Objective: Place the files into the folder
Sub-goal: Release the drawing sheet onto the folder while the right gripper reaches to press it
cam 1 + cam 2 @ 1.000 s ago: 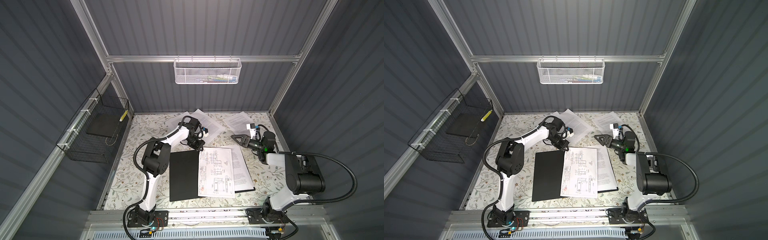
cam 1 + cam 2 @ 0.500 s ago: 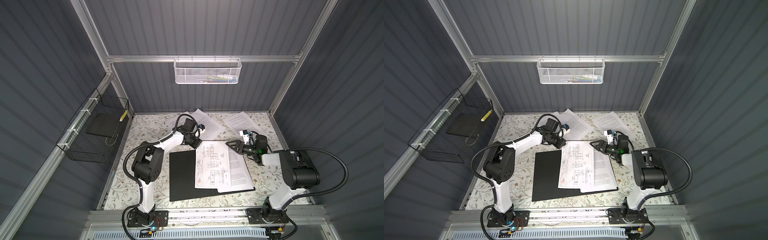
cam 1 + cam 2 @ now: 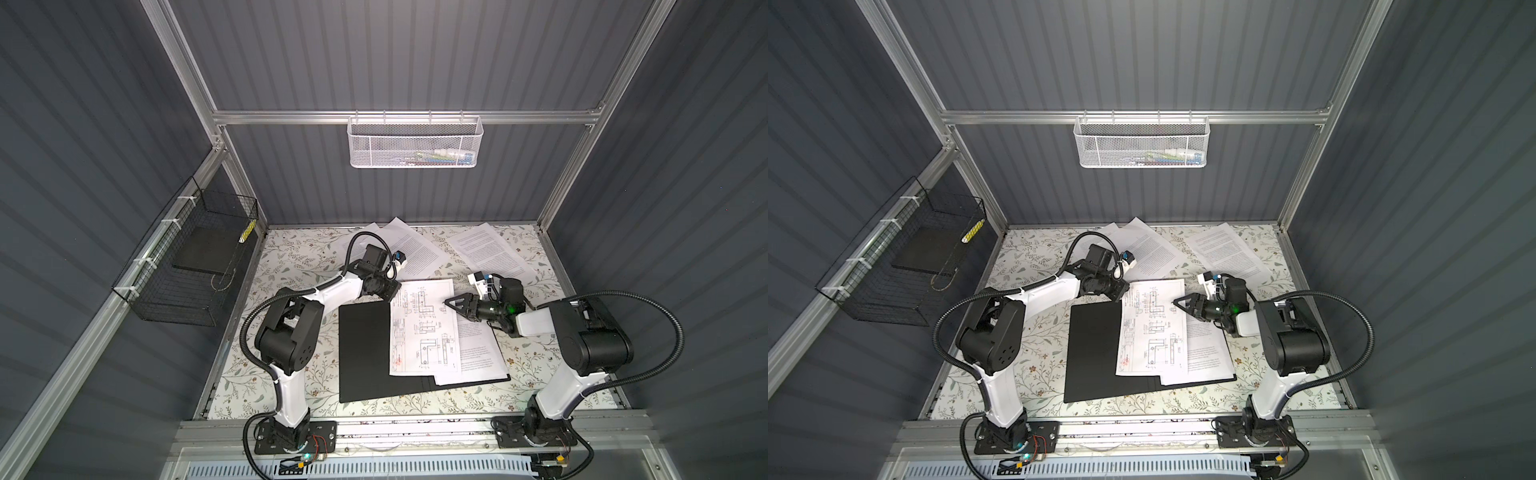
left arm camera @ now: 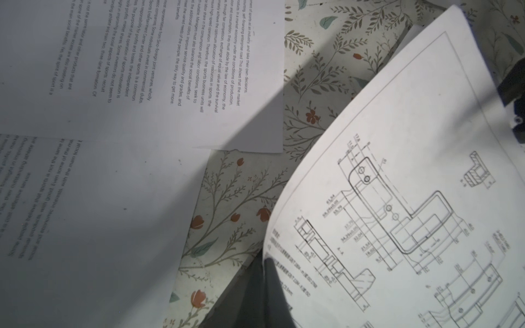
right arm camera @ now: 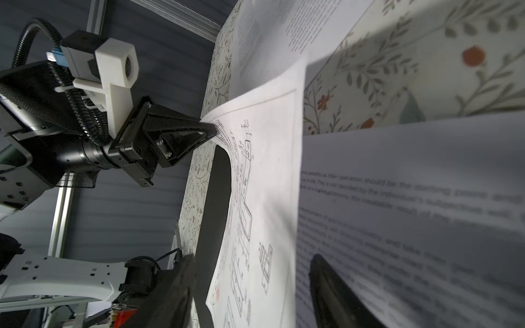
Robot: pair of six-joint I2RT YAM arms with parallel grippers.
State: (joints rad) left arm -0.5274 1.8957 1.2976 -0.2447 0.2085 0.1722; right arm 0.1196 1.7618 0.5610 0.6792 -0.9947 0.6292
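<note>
White line-drawing sheet [image 3: 424, 328] hides 3 o'clock half of flat black folder [image 3: 361, 353], left gripper [image 3: 392, 289] pinching the sheet; right gripper [image 3: 451, 301] parted.

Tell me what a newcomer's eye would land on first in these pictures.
The white paper sheet with technical line drawings stands out, lying across the open flat folder with its black inside at the middle of the floral table. The left claw pinches its raised far corner, while the right claw sits open at its right edge. More printed white sheets lie loose behind.
</note>
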